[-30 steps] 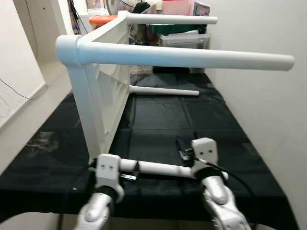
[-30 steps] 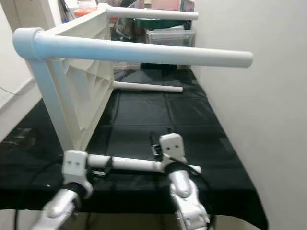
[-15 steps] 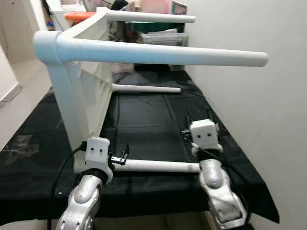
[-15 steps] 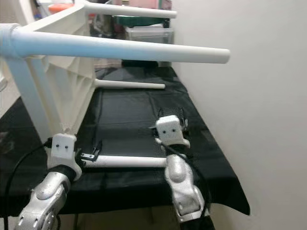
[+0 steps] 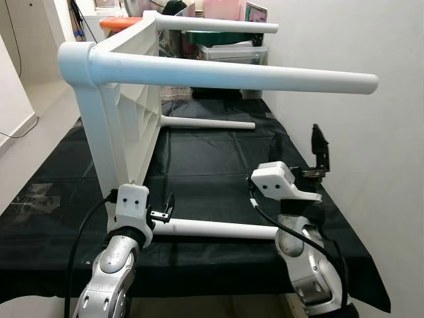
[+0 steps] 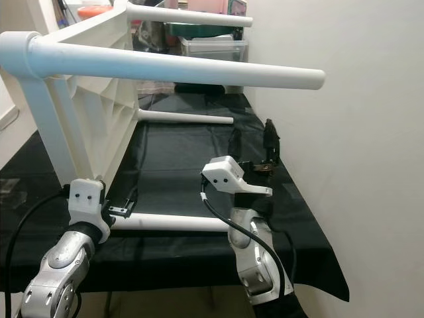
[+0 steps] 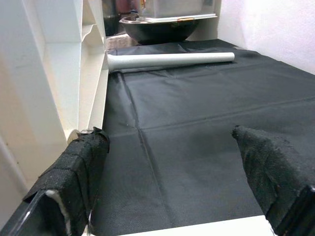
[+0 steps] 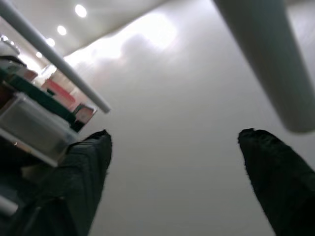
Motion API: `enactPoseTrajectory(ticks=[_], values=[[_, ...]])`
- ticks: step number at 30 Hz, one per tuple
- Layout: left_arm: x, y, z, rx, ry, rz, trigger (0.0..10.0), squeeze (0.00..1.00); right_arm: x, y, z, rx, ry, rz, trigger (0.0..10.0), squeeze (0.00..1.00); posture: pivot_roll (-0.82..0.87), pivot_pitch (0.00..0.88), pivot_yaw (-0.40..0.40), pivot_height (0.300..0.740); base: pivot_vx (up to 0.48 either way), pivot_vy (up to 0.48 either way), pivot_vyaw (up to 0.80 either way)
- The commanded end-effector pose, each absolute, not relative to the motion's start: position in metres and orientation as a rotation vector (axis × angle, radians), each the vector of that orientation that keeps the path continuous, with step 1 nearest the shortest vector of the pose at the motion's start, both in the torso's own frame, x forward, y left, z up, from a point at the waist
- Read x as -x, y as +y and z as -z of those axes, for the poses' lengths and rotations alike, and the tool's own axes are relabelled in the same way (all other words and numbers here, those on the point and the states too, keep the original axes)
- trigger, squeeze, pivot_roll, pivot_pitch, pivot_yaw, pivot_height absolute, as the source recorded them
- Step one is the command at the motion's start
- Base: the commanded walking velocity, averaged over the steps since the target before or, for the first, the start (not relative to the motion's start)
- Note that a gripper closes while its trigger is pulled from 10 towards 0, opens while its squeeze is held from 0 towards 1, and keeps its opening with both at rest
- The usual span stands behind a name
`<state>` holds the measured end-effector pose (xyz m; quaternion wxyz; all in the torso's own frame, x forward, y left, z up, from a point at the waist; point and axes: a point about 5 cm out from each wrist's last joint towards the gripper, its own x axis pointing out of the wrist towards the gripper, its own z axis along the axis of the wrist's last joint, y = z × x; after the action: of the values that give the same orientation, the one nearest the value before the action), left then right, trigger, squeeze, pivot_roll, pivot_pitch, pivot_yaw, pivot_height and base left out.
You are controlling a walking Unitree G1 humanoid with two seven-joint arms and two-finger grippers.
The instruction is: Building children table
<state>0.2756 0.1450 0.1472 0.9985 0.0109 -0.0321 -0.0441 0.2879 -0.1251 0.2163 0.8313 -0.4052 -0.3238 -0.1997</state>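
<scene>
Seemingly, left tool point(image 5: 161, 213) gapes empty above near lower leg point(image 5: 218, 230); right tool point(image 5: 320, 156) gapes empty.

A plain white wall point(image 5: 371, 40) runs along the right side of the room, close beside a long low surface covered with a black, creased fabric sheet point(image 5: 218, 159). On the left there is a pale beige floor point(image 5: 46, 126) and a white wall with a low skirting board point(image 5: 16, 126). At the far end stand a clear plastic storage box point(image 5: 232, 53), a dark green container point(image 5: 218, 38) on top of it, a pink box point(image 5: 228, 9) and an orange lid point(image 5: 122, 23). In the right wrist view, small round lamps point(image 8: 78, 11) shine in the white ceiling.
</scene>
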Motion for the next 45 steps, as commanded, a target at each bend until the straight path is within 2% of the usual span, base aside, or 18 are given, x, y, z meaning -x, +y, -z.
enactPoseTrajectory(ticks=[1,3,4,5,6,8,25,45], values=[[-0.277,0.146,-0.145,-0.038,-0.053,0.092,10.0,0.0,-0.286,-0.12,-0.228,0.875,-0.766,0.48,10.0,1.0,0.05,0.0,-0.008,0.74,0.0,0.0,0.0],[-0.277,0.145,-0.144,-0.037,-0.051,0.093,10.0,0.0,-0.285,-0.117,-0.235,0.911,-0.824,0.527,10.0,1.0,0.05,0.0,-0.008,0.74,0.0,0.0,0.0],[-0.278,0.145,-0.144,-0.036,-0.051,0.093,10.0,0.0,-0.286,-0.115,-0.238,0.923,-0.839,0.541,10.0,0.86,0.05,0.0,-0.009,0.74,0.0,0.0,0.0],[-0.278,0.145,-0.144,-0.036,-0.051,0.093,10.0,0.0,-0.286,-0.115,-0.238,0.923,-0.839,0.541,10.0,0.86,0.05,0.0,-0.009,0.74,0.0,0.0,0.0],[-0.278,0.145,-0.144,-0.033,-0.051,0.092,10.0,0.0,-0.287,-0.115,-0.244,0.944,-0.879,0.589,10.0,0.04,0.05,0.0,-0.006,0.74,0.0,0.0,0.0],[-0.279,0.144,-0.144,-0.033,-0.051,0.093,10.0,0.0,-0.287,-0.115,-0.248,0.954,-0.9,0.616,10.0,0.0,0.05,0.0,-0.005,0.74,0.0,0.0,0.0],[-0.277,0.139,-0.141,-0.014,-0.041,0.098,10.0,0.0,-0.315,-0.113,-0.278,1.097,-1.013,0.736,10.0,0.0,0.05,0.0,-0.013,0.74,0.0,0.0,0.0],[-0.284,0.152,-0.138,-0.016,-0.025,0.055,10.0,0.0,-0.337,-0.111,-0.308,1.111,-1.081,0.83,10.0,0.0,0.05,0.0,-0.021,0.74,0.0,0.0,0.0]])
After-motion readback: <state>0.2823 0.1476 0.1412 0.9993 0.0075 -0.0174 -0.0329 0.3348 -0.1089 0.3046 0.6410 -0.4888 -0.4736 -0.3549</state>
